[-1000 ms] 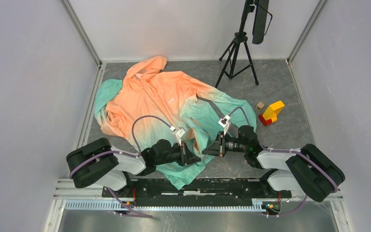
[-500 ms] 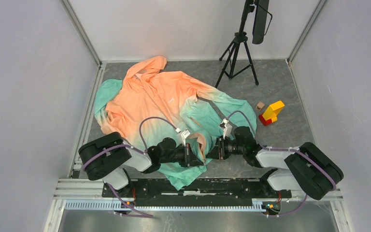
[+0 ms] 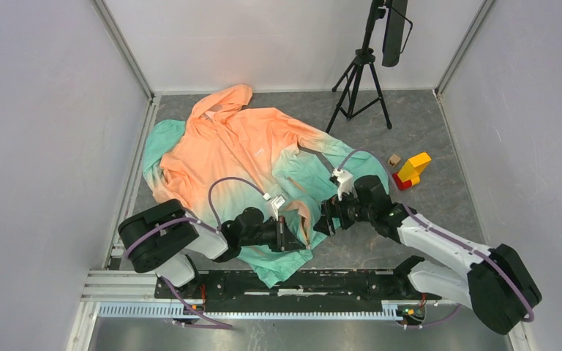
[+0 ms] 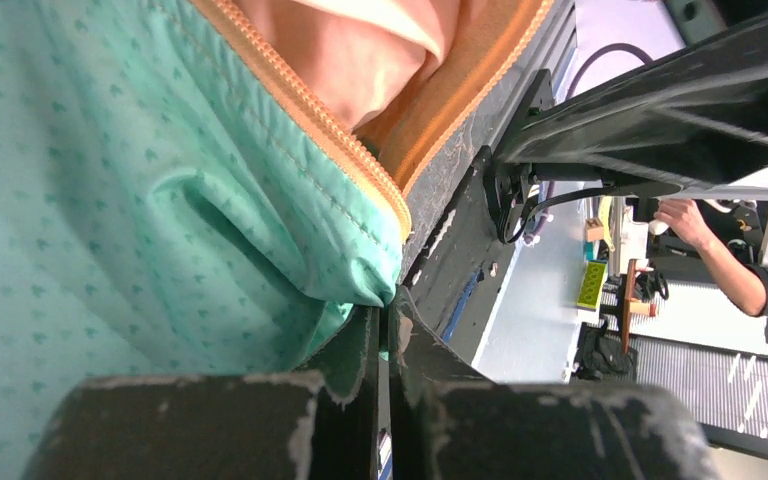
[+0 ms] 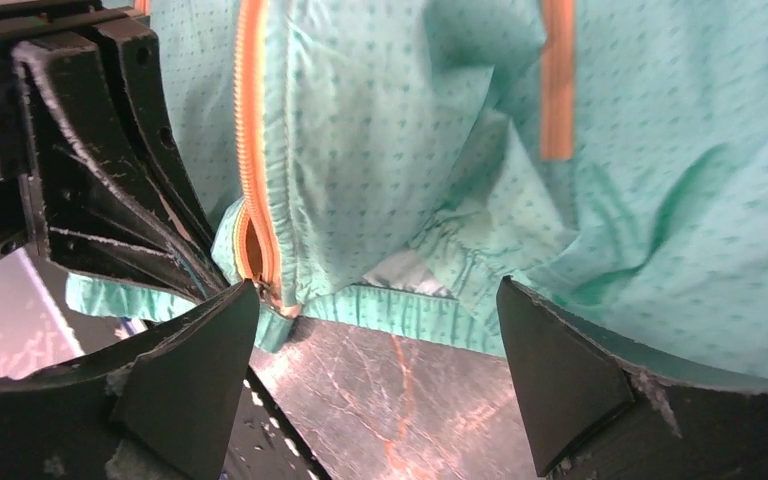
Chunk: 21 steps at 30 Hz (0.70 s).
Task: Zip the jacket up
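Note:
The jacket (image 3: pixel 241 157) lies spread on the table, orange at hood and shoulders, teal toward the hem. My left gripper (image 3: pixel 296 235) is shut on the teal hem corner (image 4: pixel 365 270) at the foot of the orange front zipper (image 4: pixel 305 105). In the left wrist view its fingers (image 4: pixel 355 355) press together on the cloth. Just right of it, my right gripper (image 3: pixel 321 222) stands open above the hem (image 5: pixel 400 310), nothing between its fingers (image 5: pixel 200 350). The right wrist view shows the zipper's lower end (image 5: pixel 252 200) beside the left gripper (image 5: pixel 90 170), and an orange pocket zipper (image 5: pixel 557 80).
A black tripod (image 3: pixel 358 80) stands at the back right. A yellow and red block toy (image 3: pixel 412 170) and a small wooden cube (image 3: pixel 394 159) lie right of the jacket. Grey walls close in both sides. The rail runs along the near edge (image 3: pixel 300 281).
My right gripper has gone from shut to wide open, letting go of the hem, and its arm has shifted. The left gripper stayed almost in place with the hem corner held.

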Available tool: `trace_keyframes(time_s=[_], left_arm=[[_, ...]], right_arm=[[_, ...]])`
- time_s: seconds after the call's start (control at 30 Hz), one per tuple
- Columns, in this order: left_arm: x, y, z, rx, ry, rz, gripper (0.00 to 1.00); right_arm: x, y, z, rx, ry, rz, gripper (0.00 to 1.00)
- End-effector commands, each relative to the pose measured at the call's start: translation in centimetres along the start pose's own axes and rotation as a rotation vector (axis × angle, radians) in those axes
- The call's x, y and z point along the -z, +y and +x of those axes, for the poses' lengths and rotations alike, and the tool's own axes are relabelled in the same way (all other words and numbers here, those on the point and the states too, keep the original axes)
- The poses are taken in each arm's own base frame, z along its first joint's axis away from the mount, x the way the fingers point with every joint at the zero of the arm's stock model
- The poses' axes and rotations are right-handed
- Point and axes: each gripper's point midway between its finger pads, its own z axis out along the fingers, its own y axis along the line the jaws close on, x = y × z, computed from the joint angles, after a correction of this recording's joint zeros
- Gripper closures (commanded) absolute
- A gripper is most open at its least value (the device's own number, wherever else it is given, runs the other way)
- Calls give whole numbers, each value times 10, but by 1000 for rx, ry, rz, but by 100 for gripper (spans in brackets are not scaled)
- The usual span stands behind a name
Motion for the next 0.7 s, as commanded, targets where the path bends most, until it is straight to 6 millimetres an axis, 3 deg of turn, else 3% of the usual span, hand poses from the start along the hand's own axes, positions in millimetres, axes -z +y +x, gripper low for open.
trace_keyframes(time_s=[0.0, 0.1, 0.23, 0.33, 0.43, 0.5, 0.6, 0.67], left_arm=[[6, -13, -7, 14, -14, 68, 98], [7, -13, -6, 20, -5, 73, 98], [8, -17, -6, 25, 5, 92, 98], [8, -19, -6, 26, 12, 98, 98], [8, -19, -5, 26, 20, 103, 98], [8, -20, -4, 25, 26, 108, 98], [8, -19, -3, 32, 26, 108, 98], [9, -20, -2, 39, 23, 118, 98]], right_arm=[[23, -6, -18, 187, 16, 81, 4], [29, 2, -43, 283, -86, 92, 3], [31, 45, -62, 660, -199, 74, 2], [34, 69, -47, 988, -258, -17, 2], [34, 79, -26, 1336, -295, -70, 2], [32, 76, -20, 1447, -322, -64, 2], [23, 73, -4, 1561, -295, -84, 20], [19, 75, -1, 1584, -337, -54, 23]])
